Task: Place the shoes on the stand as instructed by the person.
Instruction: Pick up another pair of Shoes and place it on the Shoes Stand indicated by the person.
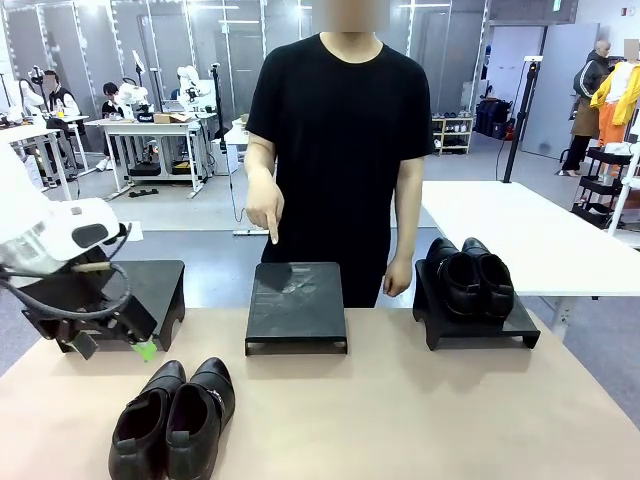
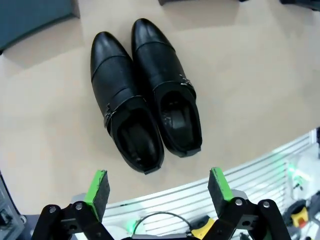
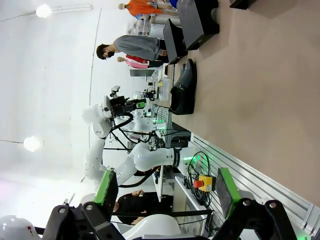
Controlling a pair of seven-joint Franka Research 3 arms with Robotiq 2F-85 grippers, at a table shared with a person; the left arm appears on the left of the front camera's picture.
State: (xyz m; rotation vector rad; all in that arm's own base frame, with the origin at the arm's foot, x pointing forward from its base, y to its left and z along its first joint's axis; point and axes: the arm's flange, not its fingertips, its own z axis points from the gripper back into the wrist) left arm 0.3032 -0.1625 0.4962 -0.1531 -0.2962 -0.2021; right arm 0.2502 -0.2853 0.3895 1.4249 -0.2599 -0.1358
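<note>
Standing across the worktop [image 1: 420, 410], a person [image 1: 340, 150] points at the middle stand [image 1: 296, 295]. One pair of shoes [image 1: 172, 420] lies on it near the left claw [image 2: 159, 180], spread apart; centring over both heels looks wisest. Right claw [image 3: 165, 185] likewise apart.

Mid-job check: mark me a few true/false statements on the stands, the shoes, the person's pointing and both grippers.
The person's hand points down at the middle stand. True.
The right stand is bare. False: a pair of shoes sits on it.
The left gripper is shut on a shoe. False: it is open, holding nothing, apart from the table pair.
The right gripper is open. True.
</note>
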